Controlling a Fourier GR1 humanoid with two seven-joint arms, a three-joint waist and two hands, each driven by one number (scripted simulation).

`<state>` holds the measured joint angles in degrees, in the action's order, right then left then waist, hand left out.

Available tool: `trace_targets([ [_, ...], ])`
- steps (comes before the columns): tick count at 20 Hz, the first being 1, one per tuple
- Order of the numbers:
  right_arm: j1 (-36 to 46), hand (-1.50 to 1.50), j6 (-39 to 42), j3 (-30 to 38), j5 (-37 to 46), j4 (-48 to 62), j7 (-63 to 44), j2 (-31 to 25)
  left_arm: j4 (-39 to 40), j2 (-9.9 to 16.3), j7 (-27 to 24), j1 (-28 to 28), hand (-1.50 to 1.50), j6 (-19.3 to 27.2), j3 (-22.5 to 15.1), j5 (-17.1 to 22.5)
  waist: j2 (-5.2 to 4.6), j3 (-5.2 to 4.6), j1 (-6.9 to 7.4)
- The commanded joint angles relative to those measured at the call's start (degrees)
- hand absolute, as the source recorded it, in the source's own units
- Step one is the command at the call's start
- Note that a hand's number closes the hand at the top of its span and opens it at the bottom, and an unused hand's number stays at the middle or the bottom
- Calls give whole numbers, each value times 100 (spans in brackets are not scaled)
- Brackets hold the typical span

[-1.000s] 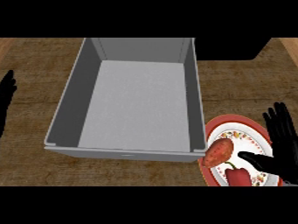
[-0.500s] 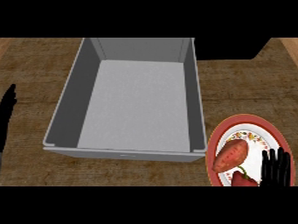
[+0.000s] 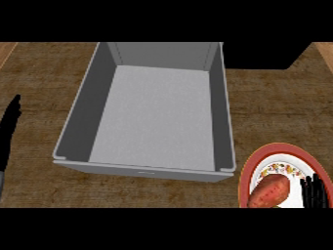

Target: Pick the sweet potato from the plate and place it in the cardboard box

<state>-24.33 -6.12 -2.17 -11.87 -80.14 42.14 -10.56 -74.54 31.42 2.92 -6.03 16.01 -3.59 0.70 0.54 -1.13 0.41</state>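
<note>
The right hand (image 3: 314, 191) shows only as dark fingertips rising from the lower edge of the head view, over the right part of the plate (image 3: 259, 163). The fingers look straight and close together, curled around nothing, so the hand reads as open and holds nothing.

Just to the left of those fingertips lies the sweet potato (image 3: 269, 192), on the plate, apart from the hand by a thin strip of plate. Its long axis runs from lower left to upper right, tilted well off the line of the fingers, so the hand stands at a slant to it rather than in line with it. To close on it, the hand would likely need to shift left and bring the thumb to the far side.

Farther out to the upper left, beside the plate, the grey cardboard box (image 3: 219, 107) stands open on the table (image 3: 284, 112), with nothing inside it.

The left hand (image 3: 2, 136) rests at the far left edge, fingers straight and pointing up, well apart from the plate with the box between them. Of the 2 hands, the right is plainly the nearer to the sweet potato.
</note>
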Motion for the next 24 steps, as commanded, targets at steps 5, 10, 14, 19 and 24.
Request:
trace_targets([
  [5, 451, -150, 198, -408, 925, -237, -1892, -1310, 11, -174, 271, -234, 0, 110, -124, -230, -73, 104, 2],
  [10, 1029, -150, 825, -459, 876, -199, -2728, -1582, 304, -300, -85, -156, 0, -22, 19, -261, -65, 110, -27],
  [14, 1348, -150, 778, -577, 1139, -302, -3427, -1409, 133, -261, 96, -229, 0, -182, 174, -327, -58, 112, -35],
  [19, 1525, -150, 896, -517, 1504, -185, -3610, -1221, 141, -375, 98, -134, 0, -326, 476, -486, -53, 113, -42],
  [24, 1377, -150, 715, -772, 1873, -544, -3834, -810, -5, -223, 351, -276, 0, -687, 725, -495, -50, 114, -44],
])
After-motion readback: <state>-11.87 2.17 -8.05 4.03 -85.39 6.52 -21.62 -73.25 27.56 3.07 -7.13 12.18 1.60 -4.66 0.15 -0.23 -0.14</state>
